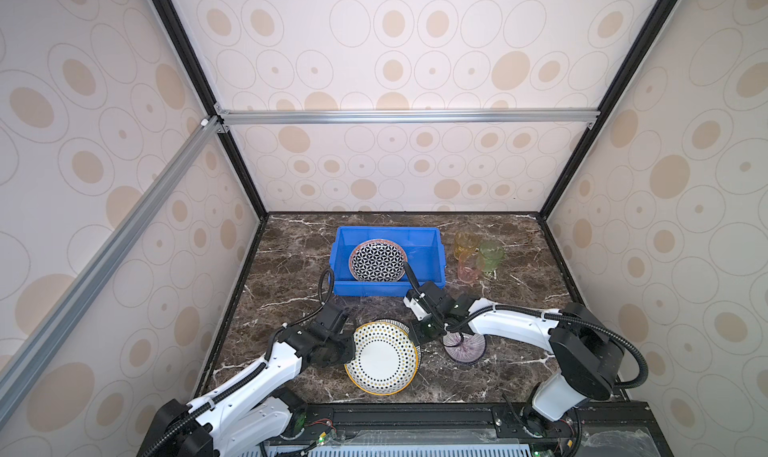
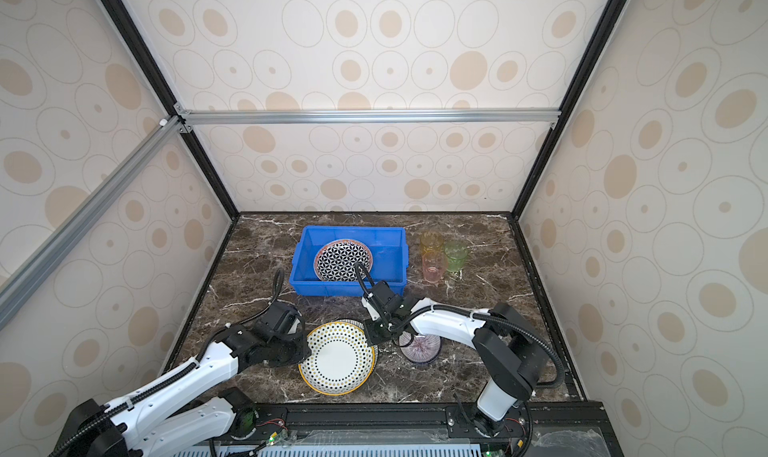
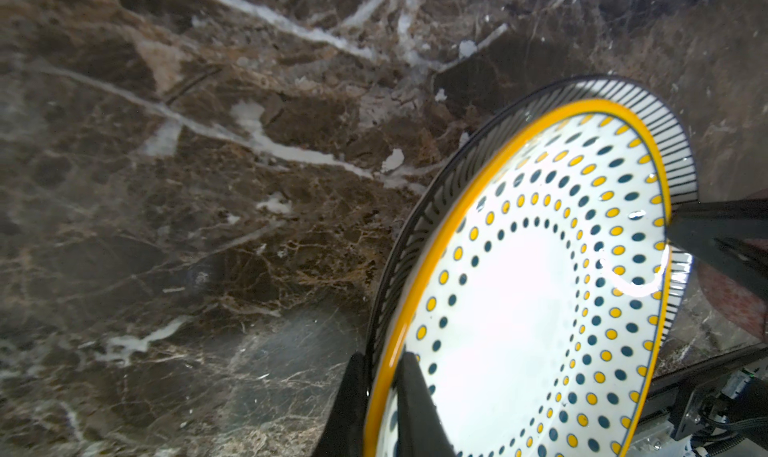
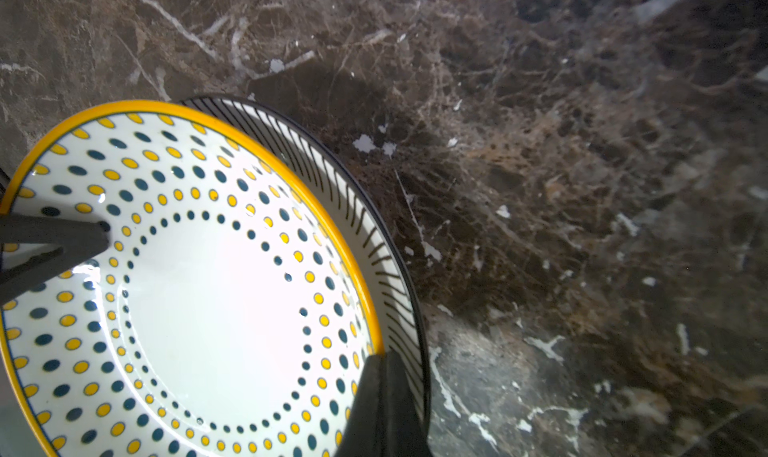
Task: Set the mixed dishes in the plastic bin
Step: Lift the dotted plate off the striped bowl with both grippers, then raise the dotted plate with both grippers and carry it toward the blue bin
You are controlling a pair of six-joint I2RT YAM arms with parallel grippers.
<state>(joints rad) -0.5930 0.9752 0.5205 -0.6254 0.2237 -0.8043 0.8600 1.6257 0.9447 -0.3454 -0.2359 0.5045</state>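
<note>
The left pincer (image 3: 382, 363) pinched the dotted plate (image 1: 381, 358) at 9 o'clock; the right pincer (image 4: 383, 361), pressed together, touched it at 2 o'clock. Tilted, 6 o'clock from the bin (image 1: 365, 288), it could slip from that small hold.

Three round plates are shown: one lattice plate (image 1: 377, 261), one dotted plate (image 1: 381, 358) and one striped plate (image 3: 677, 151). One purple-rayed bowl (image 1: 469, 350) is seen. Three tumblers are counted: one yellow tumbler (image 1: 465, 243), one green tumbler (image 1: 492, 254) and one pink tumbler (image 1: 469, 271). One blue bin (image 1: 374, 288) is shown.
</note>
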